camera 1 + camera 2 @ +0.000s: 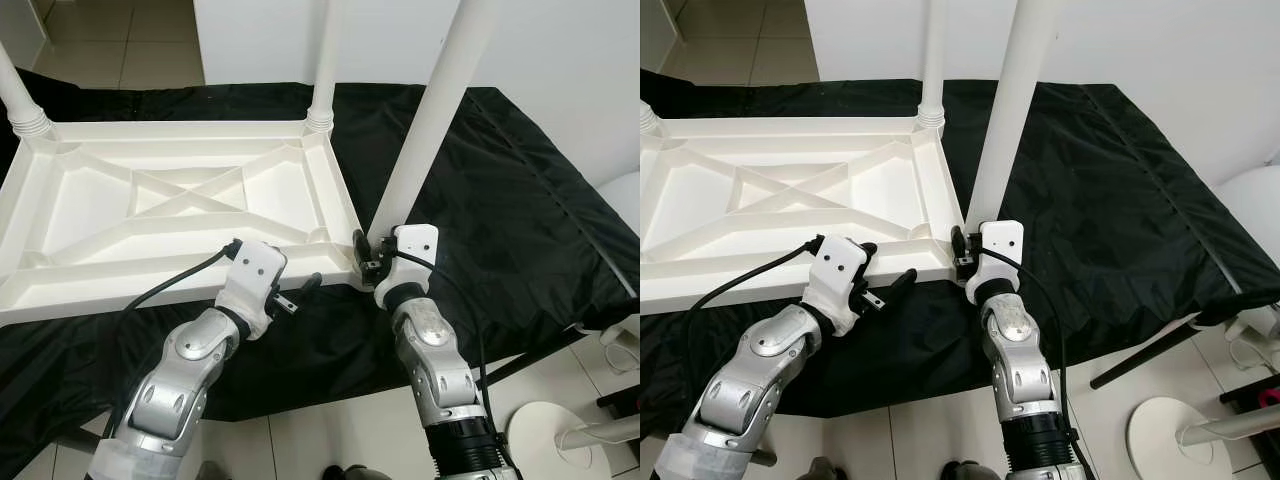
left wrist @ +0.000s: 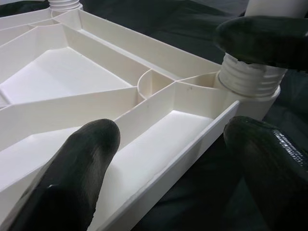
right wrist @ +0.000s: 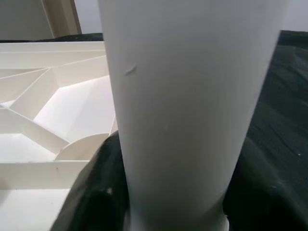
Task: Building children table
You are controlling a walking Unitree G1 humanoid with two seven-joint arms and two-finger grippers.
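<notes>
Our white plastic ribbed children's tabletop [image 1: 150,210] lay upside down on a black fabric-covered table [image 1: 520,220], filling the left half of the frame. Our right hand [image 1: 370,262] sat centre frame, fingers closed around the base of the white round plastic leg [image 1: 430,120] at the tabletop's near right corner; the leg stood slightly tilted. Our left hand [image 1: 300,290] was lower centre, fingers [image 2: 82,163] spread open, straddling the tabletop's near edge rim beside that corner, holding nothing. Another white leg [image 1: 322,60] stood screwed in at top centre, a third leg [image 1: 20,95] at upper left.
</notes>
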